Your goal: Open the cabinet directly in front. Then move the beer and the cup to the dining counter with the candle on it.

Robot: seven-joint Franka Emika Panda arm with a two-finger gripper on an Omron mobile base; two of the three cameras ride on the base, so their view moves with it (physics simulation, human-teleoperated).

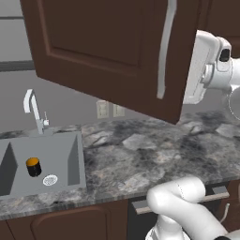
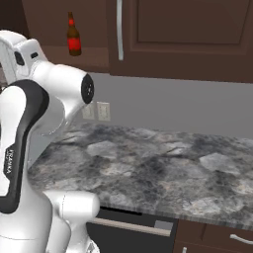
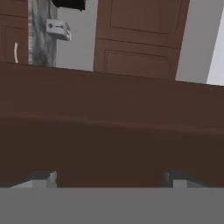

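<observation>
The cabinet's left door (image 1: 108,51) stands swung wide open toward me, its silver bar handle (image 1: 164,51) near the free edge. On the shelf inside stands the beer (image 2: 73,35), a brown bottle with a red label. The right door (image 2: 188,37) is closed. My gripper (image 3: 109,178) is open, its two fingertips (image 3: 43,177) far apart with nothing between them, facing a close brown panel (image 3: 113,127). The white hand (image 1: 204,65) sits just behind the open door's free edge. The cup, the dining counter and the candle are out of view.
A marbled worktop (image 1: 154,150) runs below the cabinet. At its left a sink (image 1: 70,161) holds a black-and-orange cylinder (image 1: 33,166), with a faucet (image 1: 33,110) behind. Wall outlets (image 2: 103,111) sit on the grey backsplash. The open door overhangs the worktop.
</observation>
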